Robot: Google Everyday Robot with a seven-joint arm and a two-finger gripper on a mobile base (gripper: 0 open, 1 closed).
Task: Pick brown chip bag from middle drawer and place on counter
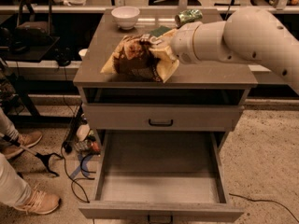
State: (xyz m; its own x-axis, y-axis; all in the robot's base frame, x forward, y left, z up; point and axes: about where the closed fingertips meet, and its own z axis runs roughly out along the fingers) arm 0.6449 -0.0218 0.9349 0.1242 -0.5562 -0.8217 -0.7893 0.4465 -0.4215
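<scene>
The brown chip bag point(137, 59), crinkled dark brown with tan edges, is over the left-middle of the counter point(212, 73); I cannot tell whether its lower edge touches the slab. My gripper point(160, 45) comes in from the right on the white arm point(243, 34) and is shut on the bag's right upper part, with its fingers partly hidden by the bag. The middle drawer point(100, 171) stands pulled out below, and only its plain grey floor shows.
A white bowl point(125, 17) stands at the counter's back left, a green can point(188, 17) at the back, and a green sponge point(159, 31) peeks out behind the bag. The top drawer front point(160, 117) is closed. A person's shoes point(39, 202) and cables point(70, 171) are on the floor at left.
</scene>
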